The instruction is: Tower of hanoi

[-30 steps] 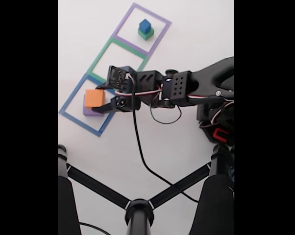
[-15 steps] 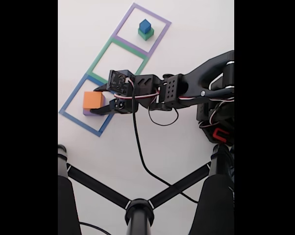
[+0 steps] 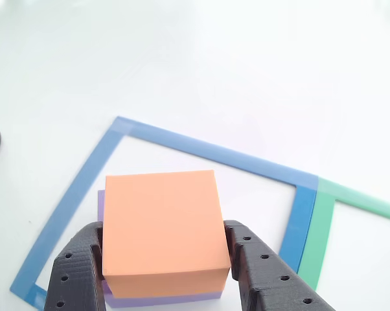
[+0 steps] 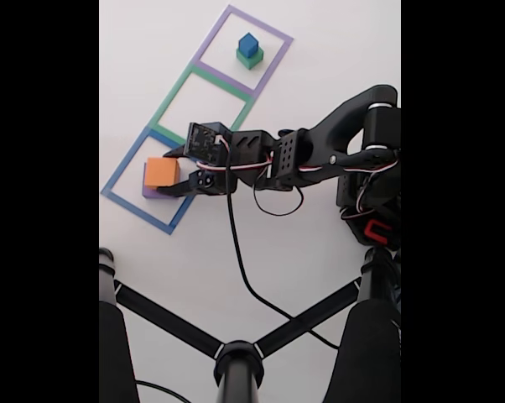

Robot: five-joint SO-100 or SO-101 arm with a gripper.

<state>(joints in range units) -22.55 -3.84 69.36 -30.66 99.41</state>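
- Far left of the fixed view, at about nine o'clock: the orange block [image 4: 161,172] sits on the purple block [image 4: 149,191] inside the blue tape outline [image 4: 118,200]. That pair is the bottom half of the tower.
- In the other view the gripper [image 3: 164,260] straddles the orange block [image 3: 162,230], one black finger [image 3: 75,272] on each side, jaws spread to the block's width. Whether the pads actually press the foam, I cannot tell.
- The orange block's top face is near-square, so no real long axis; its edges run slightly askew to the blue outline [image 3: 208,150], and the purple slab [image 3: 162,299] peeks out beneath at six o'clock.
- Moving right in the fixed view, the green tape outline [image 4: 179,90] at about eleven o'clock holds nothing.
- Further right, toward twelve o'clock, the blue cube [image 4: 249,44] rides on the green block [image 4: 251,59] in the purple tape outline [image 4: 273,34].
- My read: late game. Two stacks of two, so only a few moves are left before all four share one square.
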